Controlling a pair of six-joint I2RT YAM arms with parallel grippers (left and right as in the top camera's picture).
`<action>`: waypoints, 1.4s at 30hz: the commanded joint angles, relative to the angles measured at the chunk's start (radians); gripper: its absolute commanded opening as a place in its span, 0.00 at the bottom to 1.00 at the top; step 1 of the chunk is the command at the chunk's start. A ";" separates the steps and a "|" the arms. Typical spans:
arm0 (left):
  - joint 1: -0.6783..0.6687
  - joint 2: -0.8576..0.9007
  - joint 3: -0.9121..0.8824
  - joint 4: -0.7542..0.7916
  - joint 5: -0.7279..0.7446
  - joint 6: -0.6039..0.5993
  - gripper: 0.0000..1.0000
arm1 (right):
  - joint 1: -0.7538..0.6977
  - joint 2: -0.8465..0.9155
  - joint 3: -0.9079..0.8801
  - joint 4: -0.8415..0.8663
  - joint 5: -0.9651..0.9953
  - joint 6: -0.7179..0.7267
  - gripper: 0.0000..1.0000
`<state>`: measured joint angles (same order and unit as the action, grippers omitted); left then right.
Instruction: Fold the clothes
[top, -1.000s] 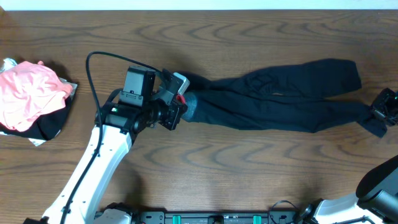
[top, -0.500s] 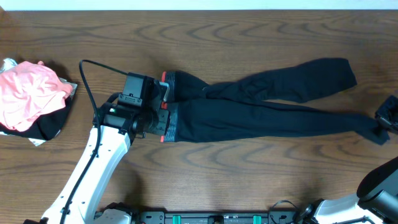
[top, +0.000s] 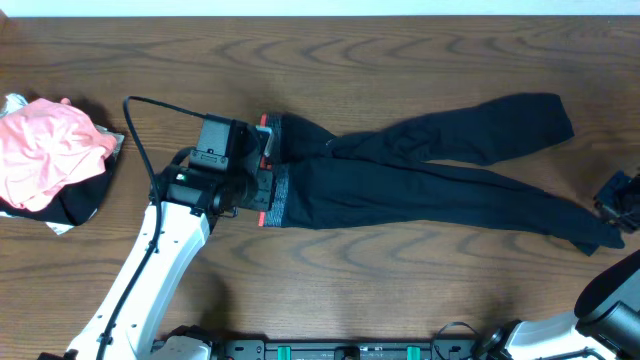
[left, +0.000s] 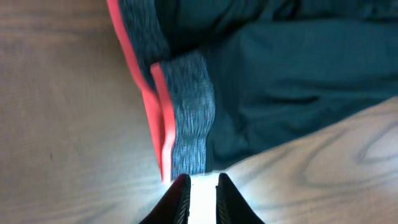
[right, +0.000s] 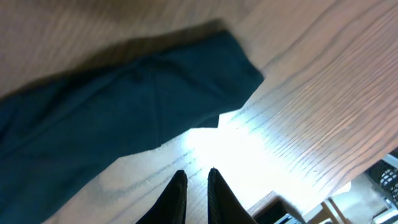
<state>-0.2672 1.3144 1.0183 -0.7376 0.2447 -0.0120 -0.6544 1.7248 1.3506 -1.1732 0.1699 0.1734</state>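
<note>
Left gripper: fingers a narrow gap apart, bare wood showing between them, nothing clamped. Tips point down at the table. Just ahead of the tips lies the corner of the heathered grey waistband. Its coral-red edge ends right at the tips; whether it touches them, cannot tell. A second run of the coral edge lies further out, beyond the first, so the waistband sits in two offset layers. Past the waistband the black fabric spreads away from this gripper.

Leggings: flat on the table, waistband end at the left gripper. Both legs run away from it toward the right gripper and fork apart as they go. The nearer leg ends close to the right gripper. The farther leg ends well apart from it.

Right gripper: fingers slightly apart, nothing between them but lit wood. The cuff of the nearer leg lies ahead of the tips, near but not touching, with bare table between.

Behind the left arm, well away from the leggings: a crumpled pink garment on something dark. A black cable loops off the left wrist.
</note>
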 joint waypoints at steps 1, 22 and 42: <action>0.004 -0.005 -0.002 0.023 0.010 -0.013 0.17 | -0.008 -0.005 -0.016 -0.004 -0.054 0.013 0.12; -0.027 0.075 -0.002 0.064 0.183 -0.045 0.17 | -0.006 -0.005 -0.278 0.249 -0.107 0.016 0.13; -0.105 0.440 -0.002 0.131 0.187 -0.080 0.17 | -0.006 -0.005 -0.502 0.739 -0.103 0.051 0.27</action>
<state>-0.3733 1.7203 1.0183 -0.5774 0.4194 -0.0635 -0.6544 1.7054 0.8722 -0.4683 0.0700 0.2150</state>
